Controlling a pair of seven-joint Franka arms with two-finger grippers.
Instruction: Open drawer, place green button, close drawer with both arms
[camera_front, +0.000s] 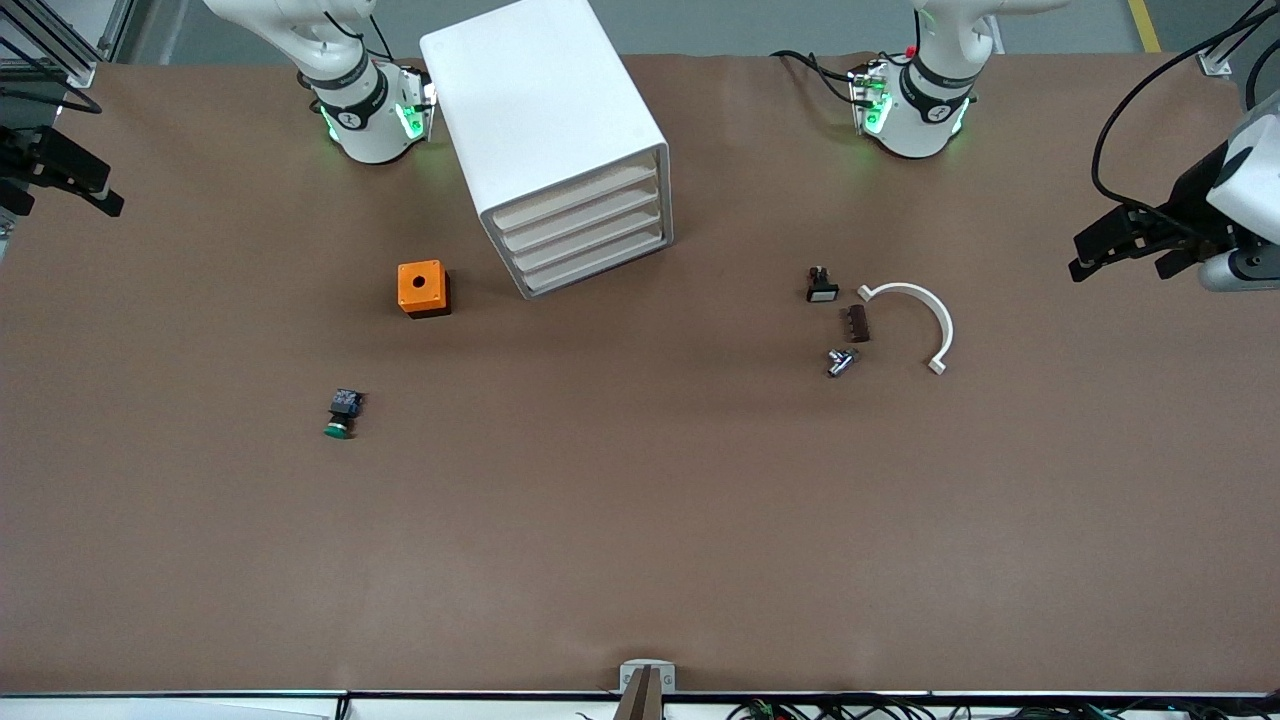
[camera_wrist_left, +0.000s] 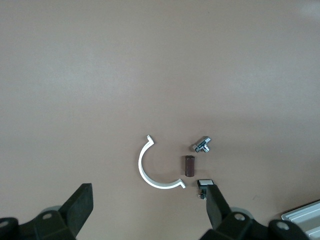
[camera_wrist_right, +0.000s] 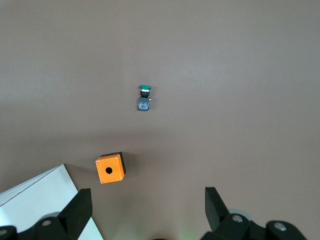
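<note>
The white cabinet (camera_front: 545, 110) stands between the two arm bases, with four white drawers (camera_front: 585, 230) alike, all shut. The button (camera_front: 342, 414), green cap and black-and-blue body, lies on its side on the table, nearer the front camera than the orange box (camera_front: 423, 288). It also shows in the right wrist view (camera_wrist_right: 145, 97). My right gripper (camera_front: 110, 192) is open and empty, up over the right arm's end of the table; its own view (camera_wrist_right: 148, 196) shows the jaws wide apart. My left gripper (camera_front: 1080, 257) is open and empty over the left arm's end, also seen from its wrist (camera_wrist_left: 148, 195).
Toward the left arm's end lie a small black part with a white face (camera_front: 822, 286), a brown piece (camera_front: 857, 323), a small metal part (camera_front: 839, 361) and a white curved piece (camera_front: 905, 288). The orange box (camera_wrist_right: 110, 168) sits beside the cabinet (camera_wrist_right: 40, 195).
</note>
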